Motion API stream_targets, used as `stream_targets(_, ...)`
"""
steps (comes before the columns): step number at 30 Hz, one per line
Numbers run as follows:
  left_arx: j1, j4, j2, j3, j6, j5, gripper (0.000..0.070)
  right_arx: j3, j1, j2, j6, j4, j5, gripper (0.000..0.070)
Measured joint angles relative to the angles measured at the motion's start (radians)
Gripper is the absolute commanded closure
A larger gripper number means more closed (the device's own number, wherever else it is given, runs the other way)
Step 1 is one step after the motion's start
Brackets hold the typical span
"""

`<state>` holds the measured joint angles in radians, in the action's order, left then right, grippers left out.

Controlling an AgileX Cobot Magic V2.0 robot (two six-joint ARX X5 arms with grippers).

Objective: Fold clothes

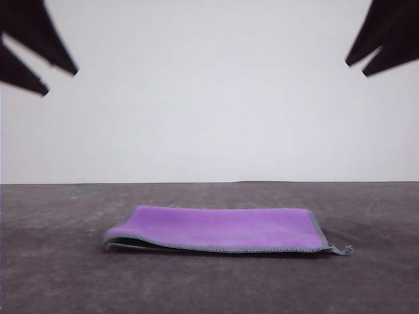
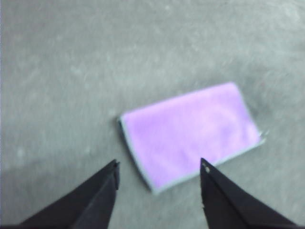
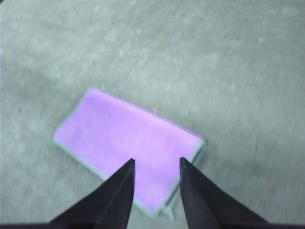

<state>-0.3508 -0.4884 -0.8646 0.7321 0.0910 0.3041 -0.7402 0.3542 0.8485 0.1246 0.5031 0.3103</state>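
Already the cloth [image 1: 219, 229] lies doubled over on the table [image 1: 59, 275], purple face up, a long low rectangle a little toward the robot's side of the middle. Along its near edge the grey hem runs in two layers, and at the left end the layers gape a little, showing a dark sliver of the inner face. At the right near corner a small tail of hem sticks out onto the table.

Both arms hang high and well apart from it. The left gripper [image 1: 36, 62] sits up in the left corner of the front view, its fingers spread wide with nothing between them; from its wrist camera the same spread shows, with the cloth lying below and between the tips. The right gripper [image 1: 380, 49] is up in the other corner, also parted and empty, though its wrist camera shows a narrower gap than the left one's.

My reading is that one fold is done and the arms are standing off between steps. If a second fold is wanted, halving the long rectangle end over end looks the natural move: a gripper would need to come down at one short end, pinch both layers together, then carry them across to the far end. The gaping left end may be the easier one to catch, but a pinch there could take only the top layer.
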Motion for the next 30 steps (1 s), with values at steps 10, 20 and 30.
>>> stream_targets(10, 0.002, -0.030, 0.034, -0.052, -0.005, -0.013, 0.0398, 0.016, -0.006, 0.025, 0.174, 0.031, 0.041, 0.0512)
stream_targets(20, 0.002, -0.030, 0.034, -0.052, -0.005, -0.013, 0.0398, 0.016, -0.027, 0.283, 0.291, 0.016, 0.139, 0.0370)
stream_targets(30, 0.002, -0.030, 0.034, -0.052, -0.005, -0.013, 0.0399, 0.016, -0.027, 0.552, 0.291, -0.163, 0.142, 0.0371)
